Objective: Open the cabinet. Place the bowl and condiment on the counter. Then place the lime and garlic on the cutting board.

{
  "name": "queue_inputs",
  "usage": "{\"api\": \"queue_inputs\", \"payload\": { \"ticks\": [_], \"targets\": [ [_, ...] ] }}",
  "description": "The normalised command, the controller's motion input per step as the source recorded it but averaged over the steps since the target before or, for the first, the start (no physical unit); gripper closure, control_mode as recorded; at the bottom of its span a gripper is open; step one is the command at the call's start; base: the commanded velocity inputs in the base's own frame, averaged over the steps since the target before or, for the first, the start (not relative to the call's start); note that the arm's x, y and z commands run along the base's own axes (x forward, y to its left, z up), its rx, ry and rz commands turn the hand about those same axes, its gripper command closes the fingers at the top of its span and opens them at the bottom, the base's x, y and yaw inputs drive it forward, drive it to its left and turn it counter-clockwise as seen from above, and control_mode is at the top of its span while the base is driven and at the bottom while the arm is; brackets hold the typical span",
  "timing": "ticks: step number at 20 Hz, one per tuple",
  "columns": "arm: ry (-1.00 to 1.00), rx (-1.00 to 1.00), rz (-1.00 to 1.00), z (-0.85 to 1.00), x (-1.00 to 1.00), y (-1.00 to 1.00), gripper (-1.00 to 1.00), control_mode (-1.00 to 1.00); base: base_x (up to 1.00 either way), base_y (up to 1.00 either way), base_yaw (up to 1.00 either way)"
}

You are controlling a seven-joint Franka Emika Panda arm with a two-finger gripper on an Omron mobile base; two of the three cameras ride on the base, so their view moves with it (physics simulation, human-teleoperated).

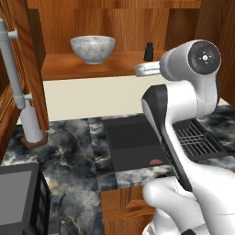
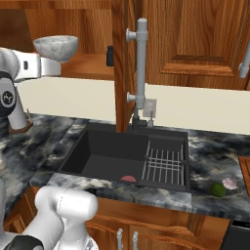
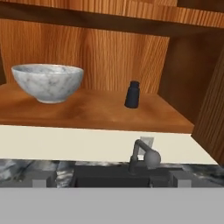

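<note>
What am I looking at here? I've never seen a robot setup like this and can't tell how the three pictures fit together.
All three are rendered pictures of one simulated kitchen. The white arm with dark joints is a robot on a driving base. Two cameras sit behind it, left and right; the third looks out from its hand.

The reddish-brown wood wall cabinet is open. On its shelf stand a wide pale grey bowl and a small black condiment bottle. Below lies the black and grey marbled counter with a dark sink. Right of the sink, on the counter, lie a small green lime and a whitish-pink garlic bulb.

The gripper is open and holds nothing.
</note>
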Motion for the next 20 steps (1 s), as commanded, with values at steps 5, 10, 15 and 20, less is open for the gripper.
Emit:
{"api": "queue_inputs", "payload": {
  "ticks": [5, 10, 15, 20],
  "targets": [
    [0.00, 0.00, -0.05, 0.06, 0.53, 0.04, -1.00, -1.00, 0.00, 0.00, 0.00],
    [-0.04, 0.00, -0.07, 0.00, 0.35, 0.02, -1.00, -1.00, 0.00, 0.00, 0.00],
    [-0.08, 0.00, -0.03, 0.05, 0.32, 0.00, -1.00, -1.00, 0.00, 0.00, 0.00],
    [-0.09, 0.00, -0.01, 0.05, 0.28, 0.00, -1.00, -1.00, 0.00, 0.00, 0.00]
  ]
}}
